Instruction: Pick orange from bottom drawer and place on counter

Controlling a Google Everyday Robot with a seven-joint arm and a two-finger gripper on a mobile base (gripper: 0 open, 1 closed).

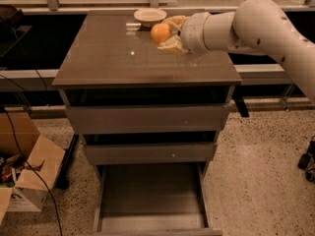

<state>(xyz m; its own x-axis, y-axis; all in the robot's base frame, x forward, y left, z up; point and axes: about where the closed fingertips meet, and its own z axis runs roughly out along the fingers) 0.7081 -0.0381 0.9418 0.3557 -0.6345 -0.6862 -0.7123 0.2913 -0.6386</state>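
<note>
My gripper [166,33] is shut on the orange [160,33], a small round orange fruit, and holds it over the far right part of the counter [113,58], close to a small white bowl [149,16]. The white arm reaches in from the upper right. The bottom drawer [152,195] is pulled out below the cabinet, and its grey floor shows nothing in it. The two shallower drawers above it are closed.
A cardboard box [24,176] with clutter and black cables sit on the speckled floor at the left. A dark ledge and window frame run behind the cabinet. The green can is hidden behind my arm.
</note>
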